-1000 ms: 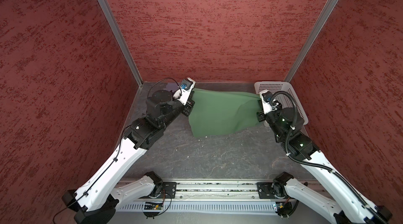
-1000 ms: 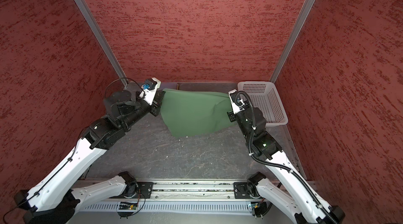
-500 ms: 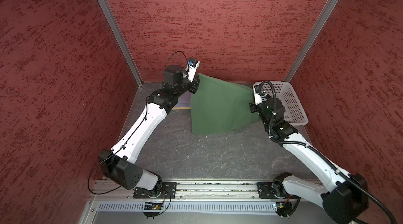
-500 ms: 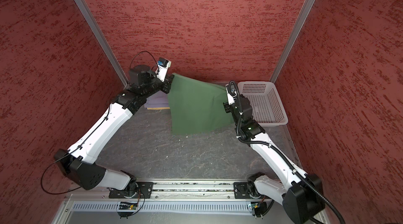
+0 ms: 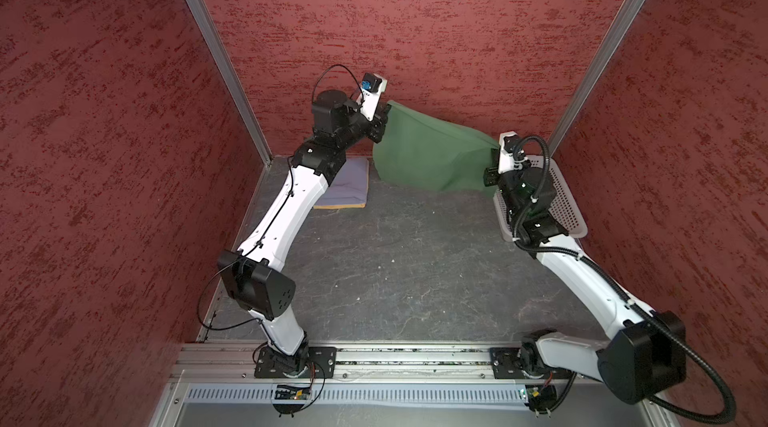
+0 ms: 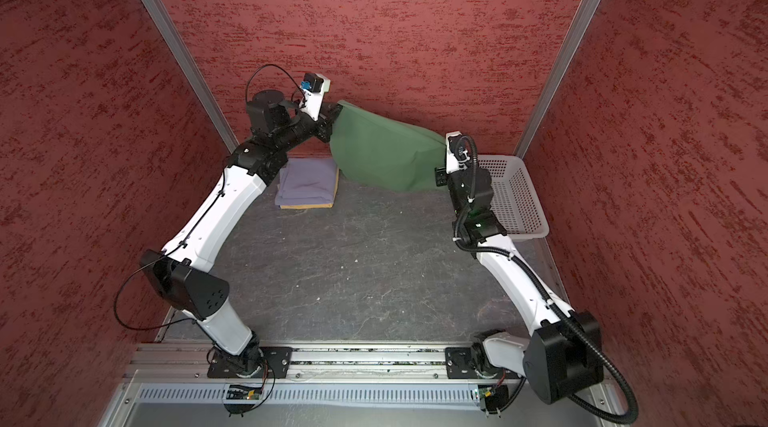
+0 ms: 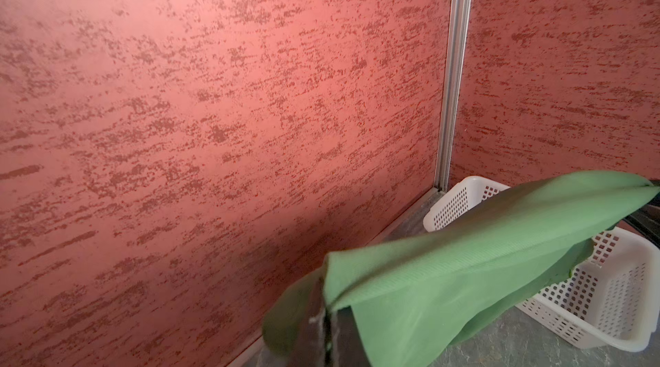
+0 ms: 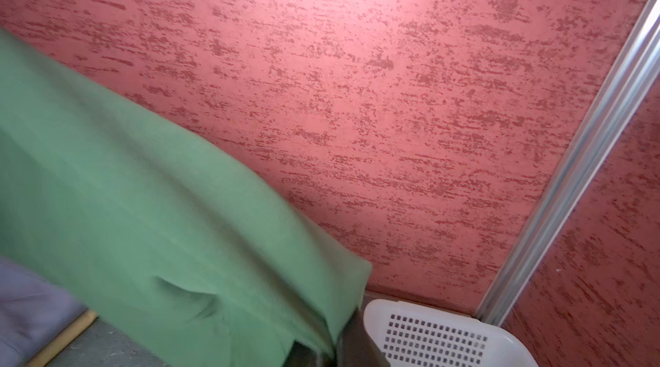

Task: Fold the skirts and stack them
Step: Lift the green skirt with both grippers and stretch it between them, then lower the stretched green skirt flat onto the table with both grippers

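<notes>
The dark green skirt (image 5: 428, 155) (image 6: 382, 150) hangs in the air near the back wall, stretched between both grippers. My left gripper (image 5: 383, 119) (image 6: 334, 117) is shut on its upper left corner, raised high. My right gripper (image 5: 492, 165) (image 6: 440, 165) is shut on its right corner, lower down. In the wrist views the green skirt (image 7: 446, 276) (image 8: 143, 222) drapes over each gripper (image 7: 330, 322) (image 8: 335, 347). The folded lavender skirt (image 5: 351, 184) (image 6: 307, 184) lies on the mustard skirt (image 5: 340, 206) (image 6: 307, 206) at the back left.
A white perforated basket (image 5: 569, 204) (image 6: 523, 192) stands at the back right, just behind my right arm. Red walls close in the back and both sides. The left arm reaches over the folded stack.
Both grippers have lifted the green skirt off the table towards the back wall, the left one highest. The folded lavender and mustard stack has come into view.
</notes>
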Motion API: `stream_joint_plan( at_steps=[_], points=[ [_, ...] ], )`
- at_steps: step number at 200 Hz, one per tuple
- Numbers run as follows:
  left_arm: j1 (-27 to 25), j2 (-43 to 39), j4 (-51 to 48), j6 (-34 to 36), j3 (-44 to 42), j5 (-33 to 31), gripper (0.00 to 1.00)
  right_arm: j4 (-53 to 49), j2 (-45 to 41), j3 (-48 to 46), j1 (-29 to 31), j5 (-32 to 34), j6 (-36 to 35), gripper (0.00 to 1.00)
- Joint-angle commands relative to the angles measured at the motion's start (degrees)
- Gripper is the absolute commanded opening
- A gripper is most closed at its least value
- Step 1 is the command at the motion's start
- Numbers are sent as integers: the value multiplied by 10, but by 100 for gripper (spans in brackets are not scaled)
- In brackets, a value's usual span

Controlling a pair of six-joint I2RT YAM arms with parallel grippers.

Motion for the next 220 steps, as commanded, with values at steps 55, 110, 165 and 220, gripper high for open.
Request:
stream_joint_plan(
  at_steps=[55, 110, 165, 220],
  points=[
    [27, -166, 50, 26, -353, -15, 0, -43, -88, -194, -11, -123, 138, 0],
    [-45, -267, 55, -18, -549, -133, 0, -166, -178, -277, -8, -254, 348, 0],
    [-85, -270, 35, -113, -618, -268, 0, -275, -208, -290, 5, -298, 387, 8],
    [-111, -289, 23, -123, -656, -281, 0, -344, -200, -276, 13, -345, 409, 28]
  ],
)
